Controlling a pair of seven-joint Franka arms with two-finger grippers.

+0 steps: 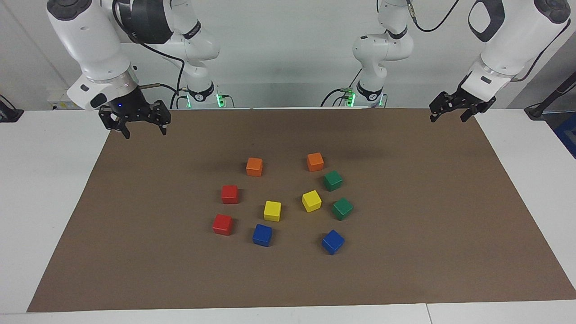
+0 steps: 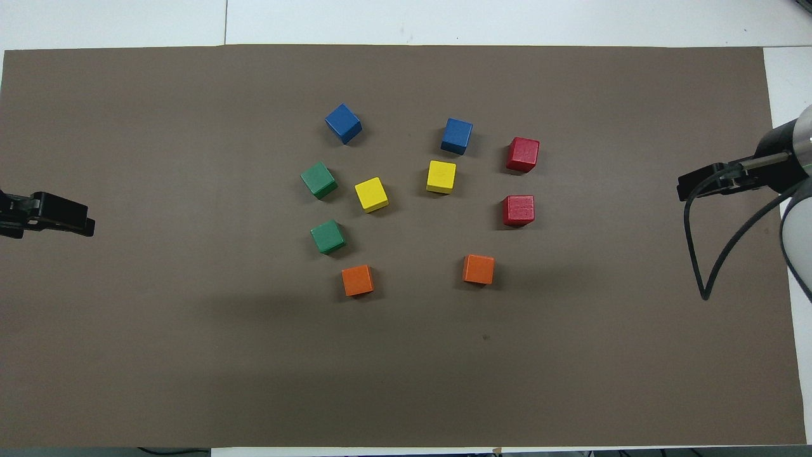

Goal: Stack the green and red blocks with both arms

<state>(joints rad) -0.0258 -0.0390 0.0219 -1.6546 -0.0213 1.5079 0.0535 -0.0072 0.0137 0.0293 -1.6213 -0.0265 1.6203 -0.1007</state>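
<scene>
Blue cubes [image 1: 333, 241] lie farthest from the robots. Both claws hang wide and empty: left claw [image 1: 453, 111] over the mat's [image 1: 135, 252] edge at its own end, right claw [image 1: 143, 126] likewise. Two green blocks [image 1: 333, 180] sit toward the left arm, two red blocks [image 1: 230, 194] toward the right, all unstacked, apart.

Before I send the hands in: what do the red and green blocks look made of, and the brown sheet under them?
Red blocks and green blocks: probably painted wood or hard plastic, with crisp edges and a faint sheen on top. Brown sheet: looks like matte paper or felt, flat, no glare.
</scene>
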